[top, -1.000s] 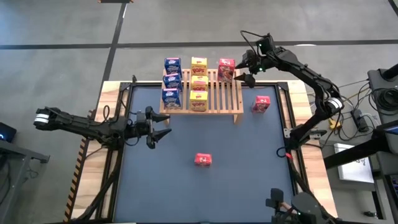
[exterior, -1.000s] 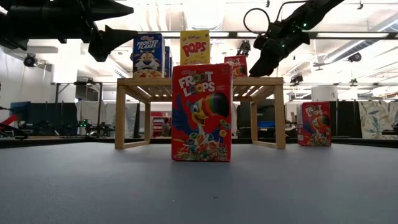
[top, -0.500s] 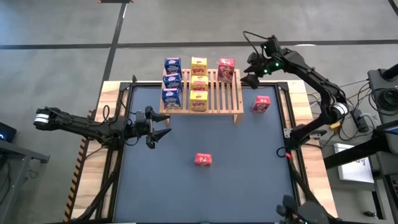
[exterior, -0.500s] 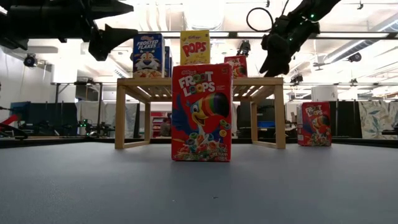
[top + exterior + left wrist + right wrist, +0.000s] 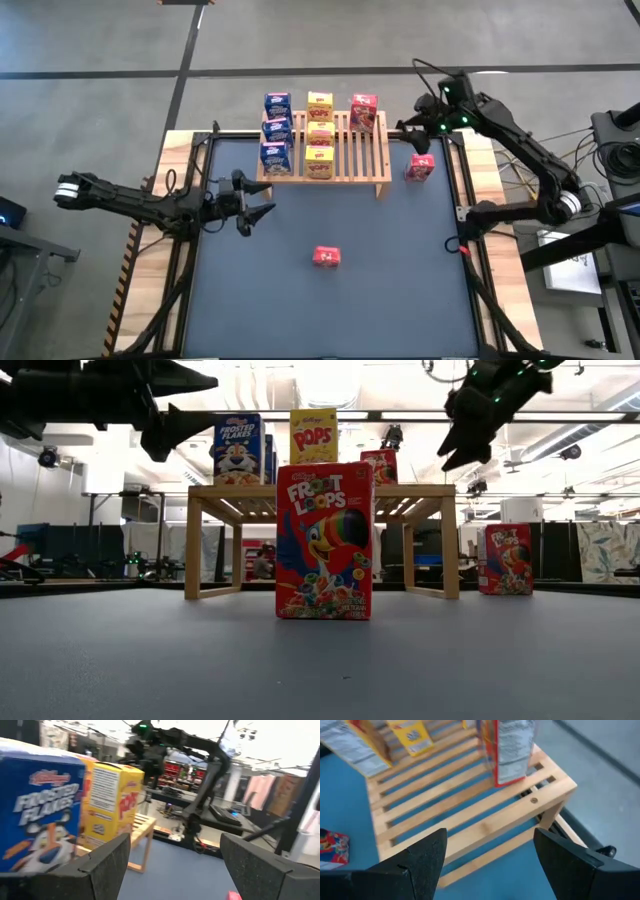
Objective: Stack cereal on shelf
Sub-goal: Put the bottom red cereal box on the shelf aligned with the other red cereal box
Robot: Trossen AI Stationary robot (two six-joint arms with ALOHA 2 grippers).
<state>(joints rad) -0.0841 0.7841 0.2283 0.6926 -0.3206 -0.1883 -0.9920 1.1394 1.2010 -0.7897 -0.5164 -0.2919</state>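
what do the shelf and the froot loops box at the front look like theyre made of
The shelf looks like light, unpainted wood with a smooth matte finish: pale tan slats with faint grain and a small round fastener in the end rail. The Froot Loops box looks like thin printed cardboard with a slight sheen: flat faces, crisp folded edges and full-colour print, though the exact coating cannot be told.

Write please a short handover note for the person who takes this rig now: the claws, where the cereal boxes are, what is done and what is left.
Left claw: open, empty, waiting near the shelf's front-left corner.
Right claw: open, empty, in the air just right of the shelf, above the table's far right part.
Done: seven boxes stand on the shelf, three blue, three yellow, one red.
Left: two red boxes on the table, one right of the shelf, one at mid-table. Both go into the red row.
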